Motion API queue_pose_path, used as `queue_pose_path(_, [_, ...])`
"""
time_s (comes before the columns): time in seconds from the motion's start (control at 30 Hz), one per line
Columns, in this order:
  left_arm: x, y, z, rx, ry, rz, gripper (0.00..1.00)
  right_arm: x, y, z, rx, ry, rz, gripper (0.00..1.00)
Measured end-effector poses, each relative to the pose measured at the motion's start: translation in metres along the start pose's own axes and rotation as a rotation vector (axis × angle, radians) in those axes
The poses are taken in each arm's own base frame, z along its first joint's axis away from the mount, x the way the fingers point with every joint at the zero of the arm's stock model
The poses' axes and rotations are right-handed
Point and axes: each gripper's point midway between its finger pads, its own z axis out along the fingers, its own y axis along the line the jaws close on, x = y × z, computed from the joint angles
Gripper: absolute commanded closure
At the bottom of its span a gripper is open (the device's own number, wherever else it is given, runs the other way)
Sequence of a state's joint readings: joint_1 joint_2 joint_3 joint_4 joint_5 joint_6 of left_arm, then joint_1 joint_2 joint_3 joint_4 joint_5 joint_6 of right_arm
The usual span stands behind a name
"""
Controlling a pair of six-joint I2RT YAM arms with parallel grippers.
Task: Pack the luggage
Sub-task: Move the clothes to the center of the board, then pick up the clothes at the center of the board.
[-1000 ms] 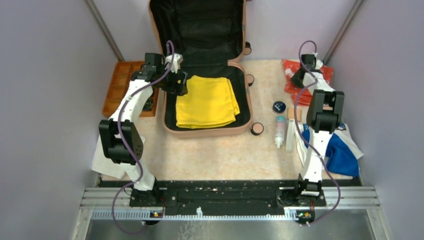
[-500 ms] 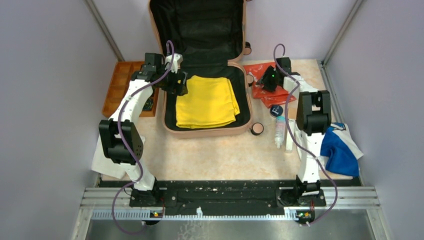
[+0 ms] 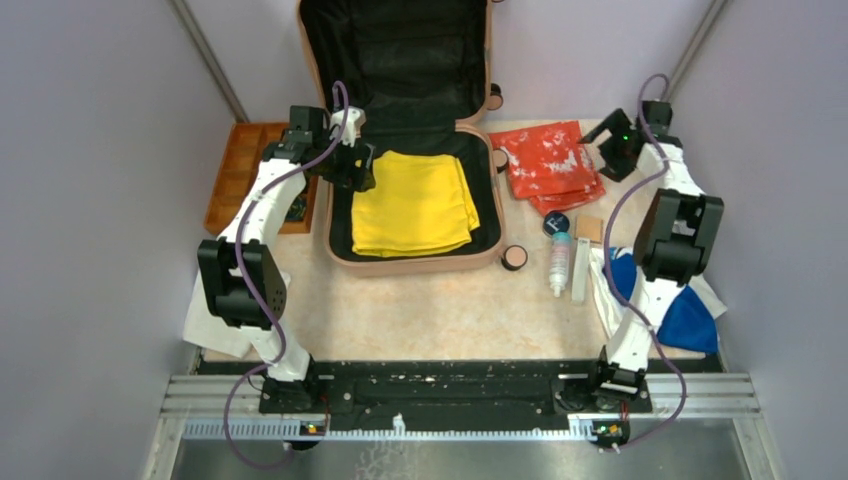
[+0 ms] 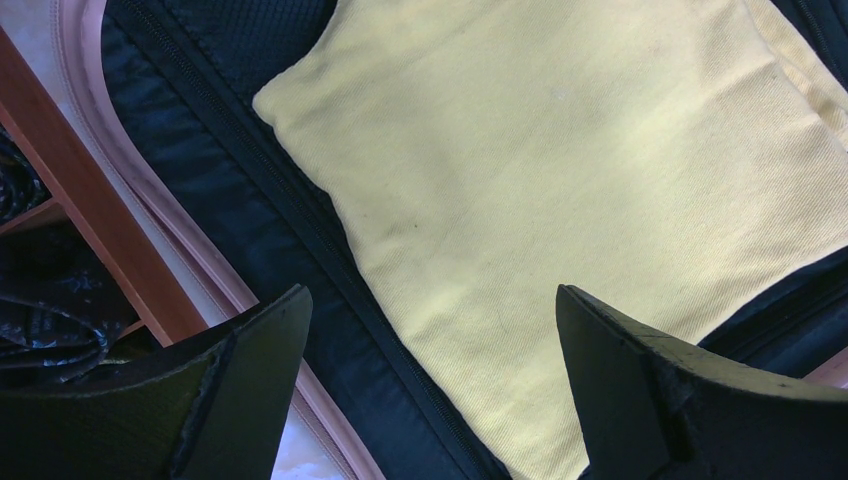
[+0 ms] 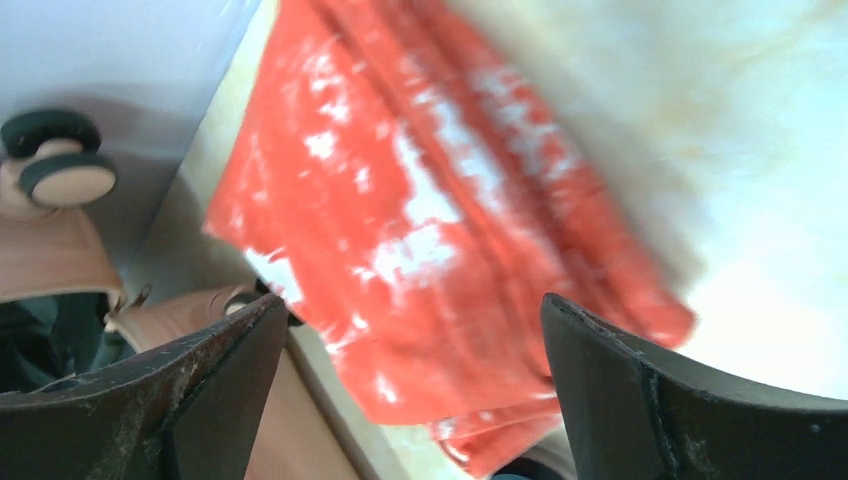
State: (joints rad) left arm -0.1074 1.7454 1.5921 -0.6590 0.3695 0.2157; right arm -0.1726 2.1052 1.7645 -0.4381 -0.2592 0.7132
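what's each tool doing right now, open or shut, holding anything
left tool: open, holding nothing, over the yellow cloth in the luggage.
right tool: open, holding nothing, above the red cloth.

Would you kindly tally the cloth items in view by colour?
Yellow folded cloth, inside the peach-pink hard-shell suitcase: 1
Red-and-white patterned cloth: 1
Blue-and-white crumpled cloth: 1
Plain white flat cloth: 1
Total: 4

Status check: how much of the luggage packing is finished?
Done: yellow cloth lies folded in the luggage. In hand: nothing; left gripper and right gripper are open, the right facing the red cloth. Remaining on the table: red cloth, blue cloth, bottle, black jar.
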Motion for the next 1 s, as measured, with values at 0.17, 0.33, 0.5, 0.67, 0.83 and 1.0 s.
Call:
queue_pose_path(0.17, [-0.001, 0.000, 0.000, 0.000, -0.001, 0.001, 0.02, -0.007, -0.063, -0.003, 0.041, -0.003, 0.106, 0.01])
queue_pose_path(0.33, [-0.005, -0.002, -0.002, 0.002, -0.006, 0.006, 0.02, 0.028, -0.101, 0.000, 0.058, 0.076, 0.190, 0.01])
queue_pose_path(0.5, [-0.010, -0.006, -0.003, 0.006, -0.017, 0.016, 0.02, 0.040, -0.088, 0.003, -0.016, 0.104, 0.201, 0.01])
queue_pose_path(0.67, [-0.015, -0.010, -0.004, 0.012, -0.022, 0.025, 0.02, 0.042, -0.080, 0.006, -0.080, 0.102, 0.240, 0.02])
queue_pose_path(0.83, [-0.016, -0.012, -0.005, 0.013, -0.024, 0.028, 0.02, 0.039, -0.074, 0.012, -0.121, 0.090, 0.269, 0.14])
queue_pose_path(1.0, [-0.015, -0.011, -0.005, 0.008, -0.018, 0.027, 0.02, 0.038, -0.071, 0.021, -0.122, 0.059, 0.273, 0.31])
